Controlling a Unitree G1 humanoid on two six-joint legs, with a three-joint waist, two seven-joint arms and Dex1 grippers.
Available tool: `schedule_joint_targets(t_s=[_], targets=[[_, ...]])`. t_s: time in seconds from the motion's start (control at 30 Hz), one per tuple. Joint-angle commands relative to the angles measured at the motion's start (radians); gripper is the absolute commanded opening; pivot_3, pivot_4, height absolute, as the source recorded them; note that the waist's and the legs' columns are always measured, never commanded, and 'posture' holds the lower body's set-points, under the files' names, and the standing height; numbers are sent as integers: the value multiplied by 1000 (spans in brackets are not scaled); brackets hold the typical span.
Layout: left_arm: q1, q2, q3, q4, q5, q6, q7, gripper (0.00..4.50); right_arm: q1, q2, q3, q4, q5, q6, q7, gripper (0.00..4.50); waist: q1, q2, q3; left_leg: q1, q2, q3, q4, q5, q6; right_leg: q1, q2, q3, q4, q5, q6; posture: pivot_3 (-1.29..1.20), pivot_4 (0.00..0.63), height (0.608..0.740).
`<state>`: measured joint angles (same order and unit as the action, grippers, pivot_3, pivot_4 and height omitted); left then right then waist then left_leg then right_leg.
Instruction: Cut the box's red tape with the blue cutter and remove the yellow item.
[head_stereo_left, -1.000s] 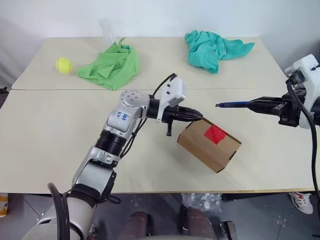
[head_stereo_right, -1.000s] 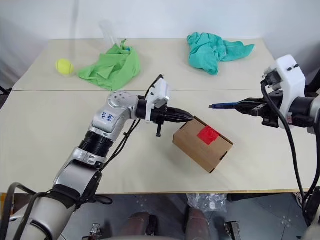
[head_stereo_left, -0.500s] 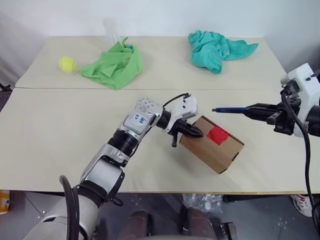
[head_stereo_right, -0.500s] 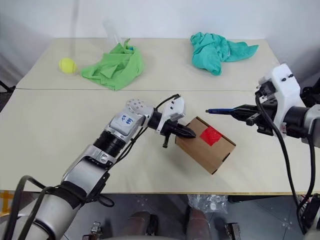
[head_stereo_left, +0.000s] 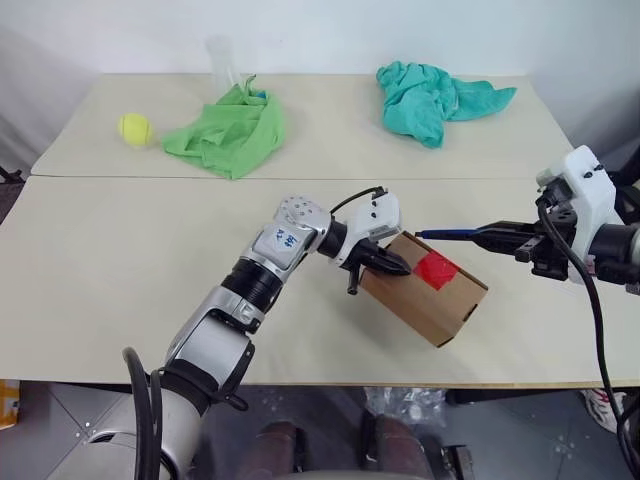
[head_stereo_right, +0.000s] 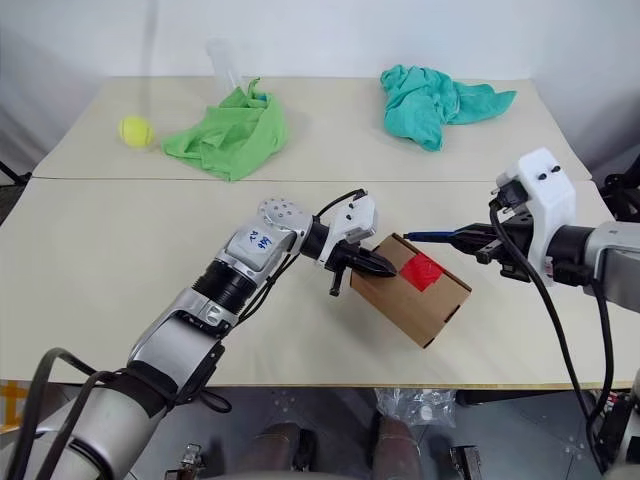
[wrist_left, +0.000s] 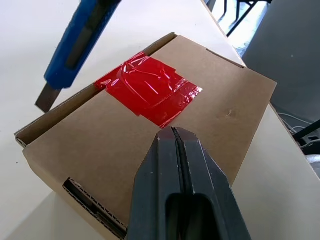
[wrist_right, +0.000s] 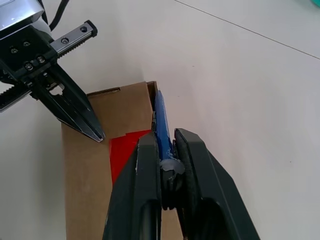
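On the bench (head_stereo_left: 100, 270) the box (head_stereo_left: 425, 290) lies closed, contents hidden under the red tape (head_stereo_left: 436, 268), the left end effector (head_stereo_left: 395, 266) pressed together on its top, while the right end effector (head_stereo_left: 505, 233) clamps the blue cutter (head_stereo_left: 448, 235), tip above the box's far edge.

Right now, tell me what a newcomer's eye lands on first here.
The red tape on the brown box near the table's front edge stands out. The left tool, shut, presses on the box top beside it, while the right tool holds the blue cutter with its tip over the box's far edge.
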<state>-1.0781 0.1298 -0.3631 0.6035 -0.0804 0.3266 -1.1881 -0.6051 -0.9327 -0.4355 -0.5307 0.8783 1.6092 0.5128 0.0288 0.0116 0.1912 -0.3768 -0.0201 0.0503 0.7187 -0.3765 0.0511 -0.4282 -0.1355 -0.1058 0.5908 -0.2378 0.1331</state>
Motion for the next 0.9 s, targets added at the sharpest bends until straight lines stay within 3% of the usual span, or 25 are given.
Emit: schedule_joint_targets(t_s=[0.03, 0.53, 0.9], targets=[[-15, -4, 2, -1, 13, 0, 4, 0, 2, 7, -6, -25, 8, 5, -9, 146, 0, 0, 0, 0, 0, 0, 0, 0, 0, 0, 0, 0, 0, 0, 0, 0, 150, 740], [-20, -7, 2, 8, 20, -3, 2, 0, -59, 7, -19, -22, 40, 5, -15, 146, 0, 0, 0, 0, 0, 0, 0, 0, 0, 0, 0, 0, 0, 0, 0, 0, 150, 740], [-16, -5, 1, 2, 22, -5, 0, 0, 43, -15, -23, -28, 43, -1, -18, 146, 0, 0, 0, 0, 0, 0, 0, 0, 0, 0, 0, 0, 0, 0, 0, 0, 150, 740]])
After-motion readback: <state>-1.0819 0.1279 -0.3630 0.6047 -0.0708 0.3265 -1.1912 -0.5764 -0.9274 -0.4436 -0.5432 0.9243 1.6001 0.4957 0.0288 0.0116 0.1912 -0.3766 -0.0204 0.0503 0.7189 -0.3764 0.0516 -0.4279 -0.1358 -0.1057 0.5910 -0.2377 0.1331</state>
